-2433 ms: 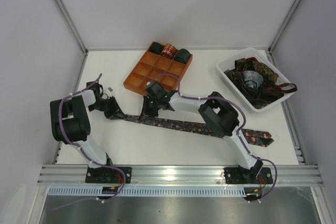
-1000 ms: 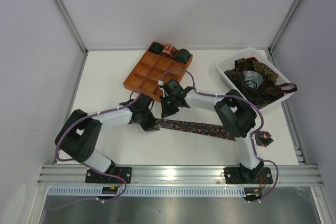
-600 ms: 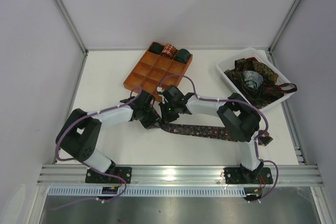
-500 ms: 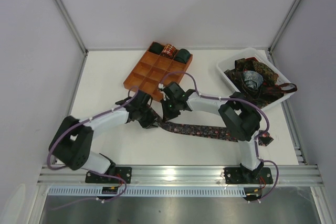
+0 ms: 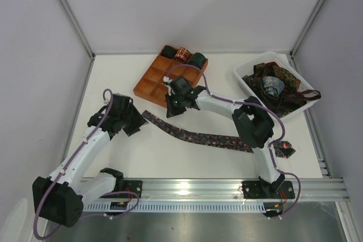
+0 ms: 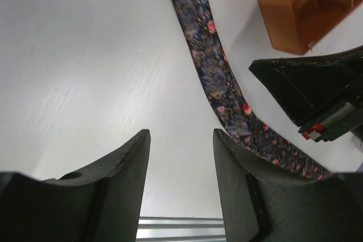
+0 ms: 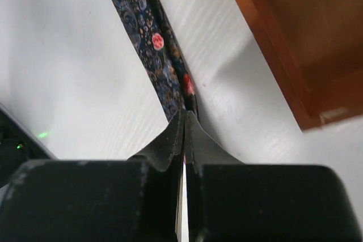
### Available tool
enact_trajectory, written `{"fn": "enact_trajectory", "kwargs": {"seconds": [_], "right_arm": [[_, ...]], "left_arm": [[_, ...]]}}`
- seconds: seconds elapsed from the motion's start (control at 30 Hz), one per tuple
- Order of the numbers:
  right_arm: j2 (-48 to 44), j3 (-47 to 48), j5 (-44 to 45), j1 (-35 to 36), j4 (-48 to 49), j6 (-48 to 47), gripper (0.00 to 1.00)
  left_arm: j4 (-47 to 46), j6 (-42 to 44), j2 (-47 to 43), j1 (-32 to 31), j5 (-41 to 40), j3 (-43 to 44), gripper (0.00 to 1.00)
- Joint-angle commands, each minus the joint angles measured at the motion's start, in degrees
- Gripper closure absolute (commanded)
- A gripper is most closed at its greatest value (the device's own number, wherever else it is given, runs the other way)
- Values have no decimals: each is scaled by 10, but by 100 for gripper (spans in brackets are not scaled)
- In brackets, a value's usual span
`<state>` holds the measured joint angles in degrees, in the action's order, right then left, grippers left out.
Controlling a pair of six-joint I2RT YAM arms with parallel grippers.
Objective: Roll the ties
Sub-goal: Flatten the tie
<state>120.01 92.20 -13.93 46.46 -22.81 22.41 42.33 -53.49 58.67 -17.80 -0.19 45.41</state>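
**1. Status**
- L gripper (image 5: pixel 134 125) (image 6: pixel 181 140): jaws partly open, nothing between them, only bare table (image 5: pixel 113 77) shows in the gap. It sits at 9 o'clock of the tie's narrow end, apart from it.
- R gripper (image 5: pixel 173 107) (image 7: pixel 184 114): jaws fully shut, tips meeting between the tie and the tray, clear of the tie (image 5: pixel 198 136) (image 6: pixel 218 77) (image 7: pixel 144 21). No cloth is caught between the tips.
- Tie pos.: flat and unrolled on the table, running from 10 o'clock (narrow end) to 4 o'clock. The wide end lies near the R arm base.
- Three rolled ties (image 5: pixel 182 55) occupy the far row of the tray (image 5: pixel 156 80) at 12 o'clock. More ties (image 5: pixel 278 86) are heaped in the bin (image 5: pixel 255 97) at 2 o'clock.

**2. Hazards (est.)**
- No coil is started. If the R tips catch the edge, any lift or pull drags the whole strip and skews it.
- The R tips work just beside the tray wall. A move toward 12 o'clock could knock the tray and upset the rolled ties in it.
- The wide end near the R base may snag on the arm as the strip is drawn in.
- Thin, slick cloth: a loose first turn will prob. spring open when let go.

**3. Change vs. half a sec ago**
- L arm was beside the R gripper at the tie's end, jaws shut. It has swung out to 9 o'clock and opened.
- The narrow end, then hidden under both grippers, lies stretched out flat.
- R gripper has shifted slightly toward the tray.
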Motion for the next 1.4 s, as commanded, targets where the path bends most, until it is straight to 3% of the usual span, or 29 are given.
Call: {"fn": "enact_trajectory", "kwargs": {"seconds": [0.0, 0.27, 0.47, 0.7, 0.77, 0.9, 1.07, 1.2, 1.3, 1.37], "right_arm": [[37, 51, 51, 24, 37, 4, 100], [130, 149, 222, 62, 25, 24, 100], [203, 225, 229, 72, -26, 16, 100], [204, 220, 111, 92, -34, 0, 100], [176, 174, 72, 104, -16, 2, 100], [125, 90, -26, 113, 22, 25, 100], [88, 94, -16, 95, 5, 34, 100], [88, 158, -5, 56, -58, 40, 100], [76, 167, -52, 43, -98, 42, 100], [60, 122, -83, 43, -88, 55, 100]], "left_arm": [[32, 56, -22, 44, -21, 27, 46], [59, 82, -53, 66, -46, 57, 35], [86, 123, -47, 67, -85, 78, 29], [102, 166, -2, 68, -134, 97, 21], [89, 190, 11, 77, -121, 97, 19], [40, 230, 25, 128, -36, 78, 20], [14, 261, 33, 164, 30, 44, 21], [7, 267, 60, 200, 86, 19, 21], [6, 263, 72, 212, 111, 2, 21], [5, 259, 80, 216, 138, -6, 21]]}}
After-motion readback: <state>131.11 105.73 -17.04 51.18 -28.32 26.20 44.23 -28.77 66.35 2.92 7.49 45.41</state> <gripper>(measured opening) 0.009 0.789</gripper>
